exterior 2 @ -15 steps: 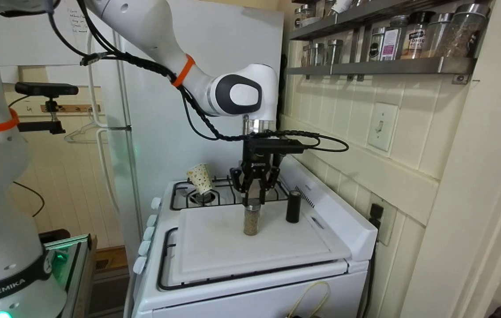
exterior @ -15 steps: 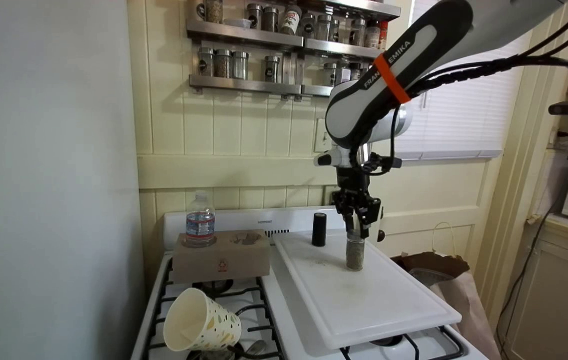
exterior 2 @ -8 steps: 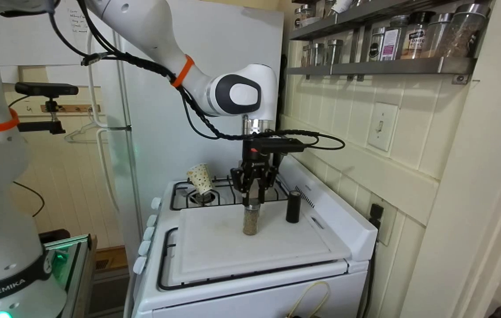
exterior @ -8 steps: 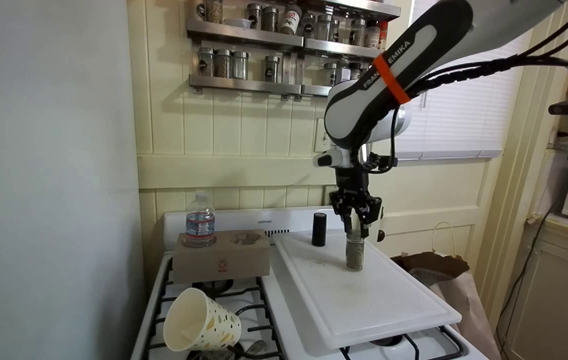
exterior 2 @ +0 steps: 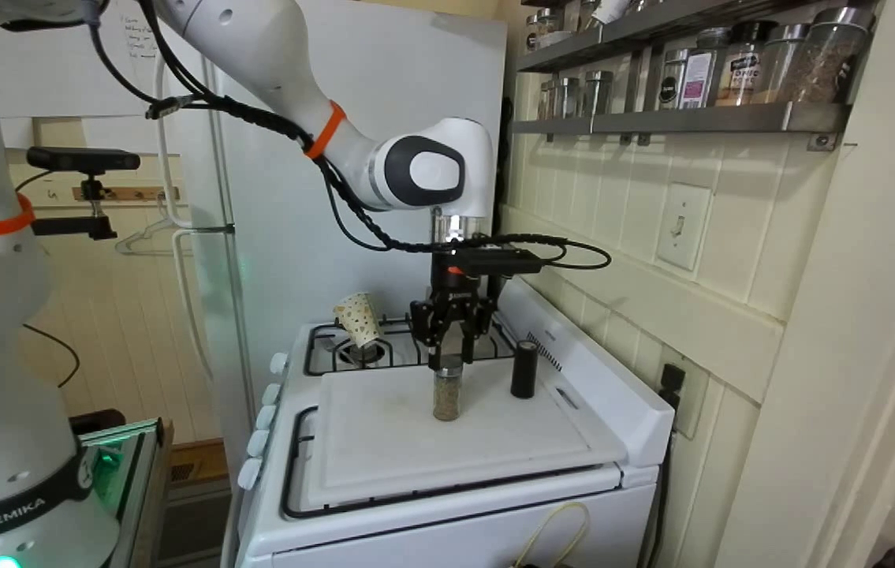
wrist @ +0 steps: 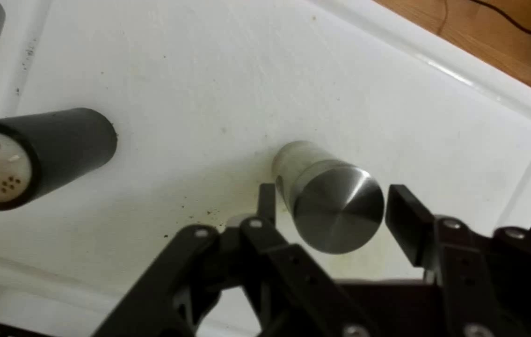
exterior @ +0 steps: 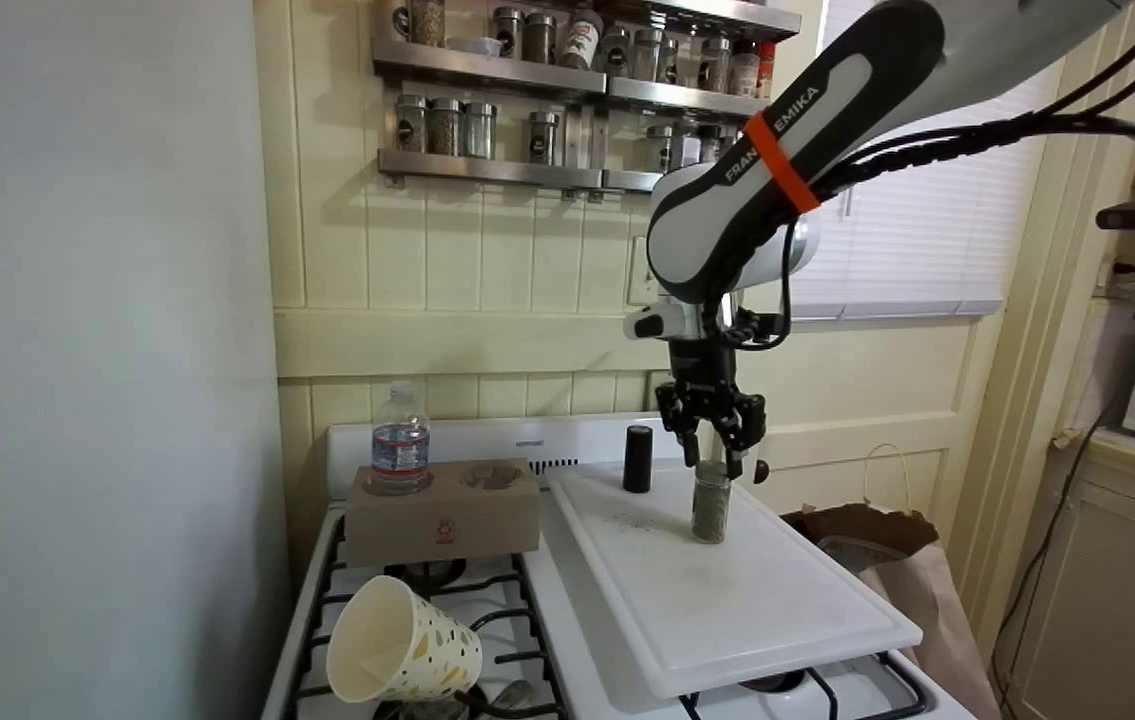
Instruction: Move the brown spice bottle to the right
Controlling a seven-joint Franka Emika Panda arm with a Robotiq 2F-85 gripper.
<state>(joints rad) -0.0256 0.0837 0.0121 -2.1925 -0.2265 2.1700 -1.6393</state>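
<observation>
The brown spice bottle, grey-brown with a metal cap, stands upright on the white cutting board and shows in both exterior views (exterior: 710, 515) (exterior 2: 447, 398). In the wrist view its round cap (wrist: 339, 210) lies between the fingers. My gripper (wrist: 331, 199) is open around the cap. A gap shows between the cap and the left finger (wrist: 266, 201). The right finger (wrist: 408, 224) is very close to the cap; I cannot tell whether it touches. The gripper points straight down over the bottle in both exterior views (exterior: 714, 463) (exterior 2: 451, 360).
A black bottle (exterior: 638, 460) stands on the cutting board (exterior: 777, 630) near the stove's back panel. A clear water bottle (exterior: 400, 445) sits in a cardboard box (exterior: 442, 530). A patterned cup (exterior: 405, 645) lies tilted on the burner grate. Spice shelves (exterior: 492, 170) hang on the wall.
The fingers have spread apart a little, and more of the cap shows between them. The gripper has shifted very slightly. The bottle stays on the board at nearly the same spot.
</observation>
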